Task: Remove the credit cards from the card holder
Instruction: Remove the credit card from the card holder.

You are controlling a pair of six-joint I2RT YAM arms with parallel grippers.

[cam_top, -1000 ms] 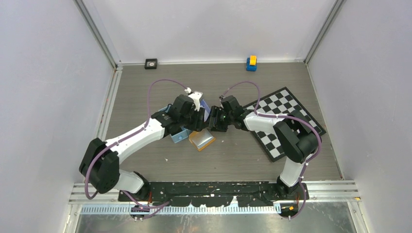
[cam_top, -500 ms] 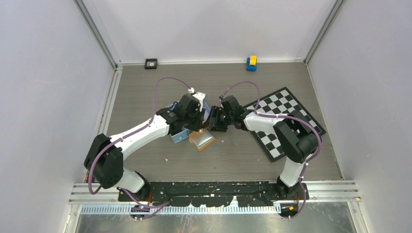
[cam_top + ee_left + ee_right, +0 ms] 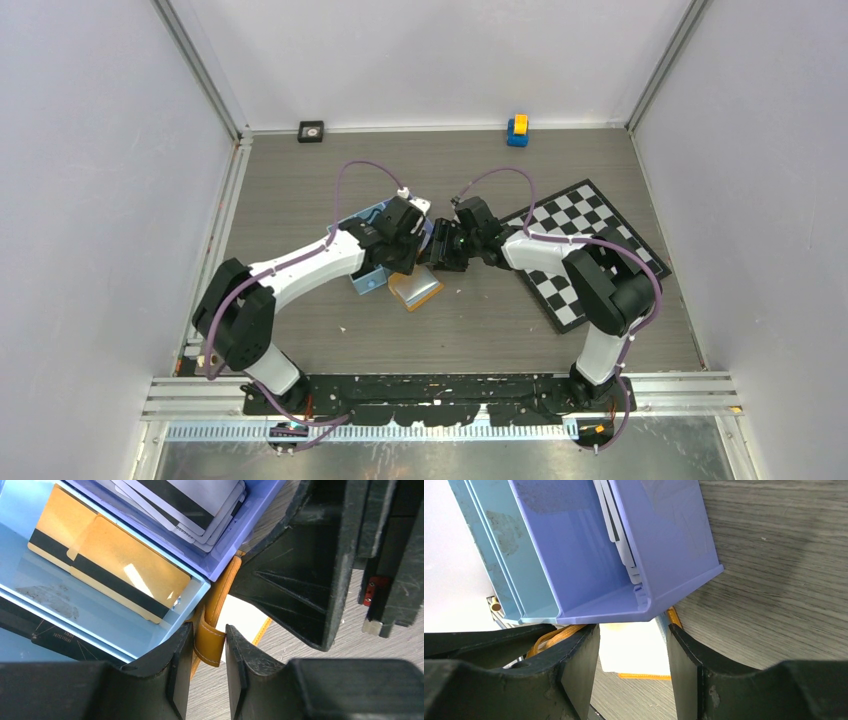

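Note:
The orange card holder (image 3: 415, 288) lies on the table against the blue tray (image 3: 365, 282). My left gripper (image 3: 209, 628) is closing on the holder's orange strap (image 3: 211, 641), a finger on each side. A white credit card (image 3: 631, 647) lies on the holder's orange edge (image 3: 644, 676). My right gripper (image 3: 632, 630) is part open across its width, both fingers against its sides. From above, the left gripper (image 3: 408, 262) and the right gripper (image 3: 437, 255) meet tip to tip over the holder. Part of the card (image 3: 242, 620) shows under the right finger (image 3: 300, 580).
White striped cards (image 3: 190, 500) lie in the tray's purple compartment (image 3: 664, 545). Gold cards (image 3: 115, 560) fill the pale blue one. A checkerboard mat (image 3: 590, 250) lies to the right. A blue and yellow toy (image 3: 517, 130) and a small black object (image 3: 311, 131) sit at the back wall.
My left arm has swung in and lowered, and its fingers are closing around the holder's strap. The right arm has stayed where it was.

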